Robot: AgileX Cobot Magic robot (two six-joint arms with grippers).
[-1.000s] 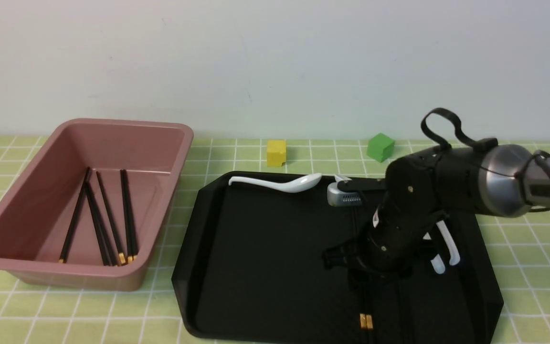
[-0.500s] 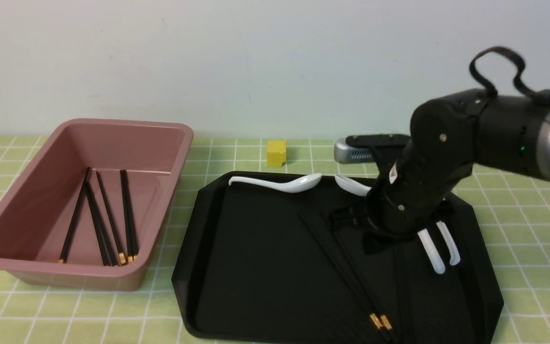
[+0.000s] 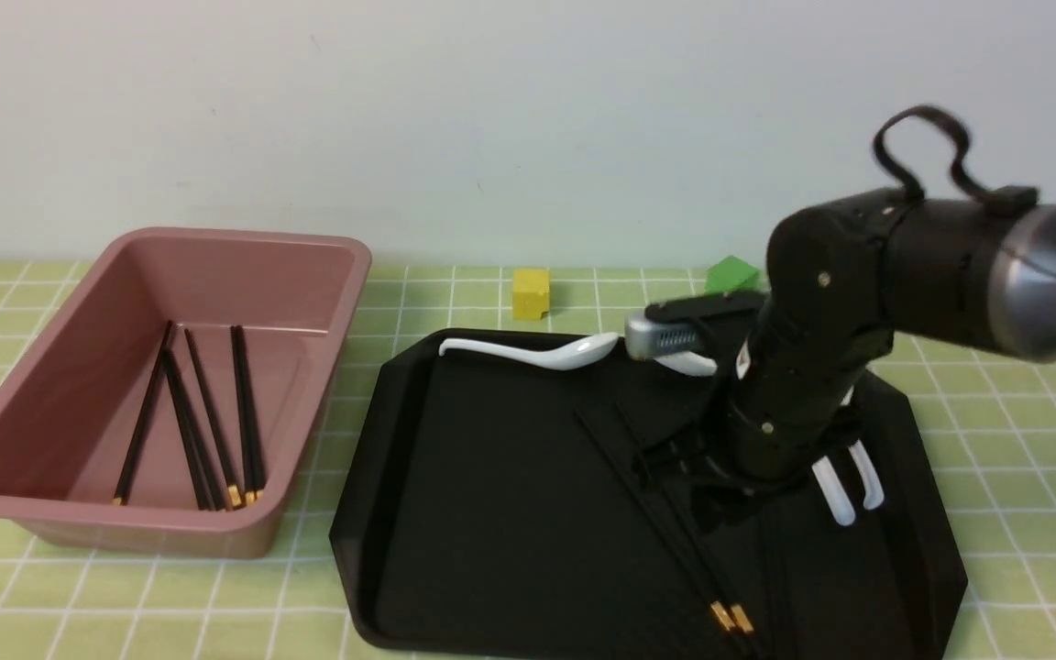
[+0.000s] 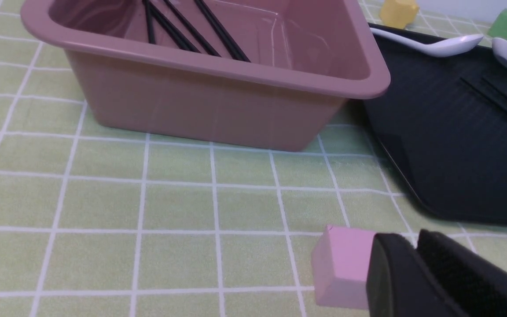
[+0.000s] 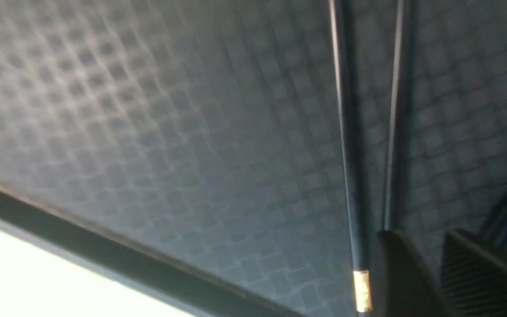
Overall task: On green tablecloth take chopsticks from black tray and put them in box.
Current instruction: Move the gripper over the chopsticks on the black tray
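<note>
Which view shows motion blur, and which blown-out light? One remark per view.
Front view: the right arm's black cable loop is smeared; the dusty-pink plastic box is sharp. Right wrist view: the matte black tray looks soft, the patch past its rim blown out white. Left wrist view: crisp.

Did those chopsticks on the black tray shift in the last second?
Yes. The chopsticks swung from straight to slanted; their far ends now lean toward the leftmost white spoon.
</note>
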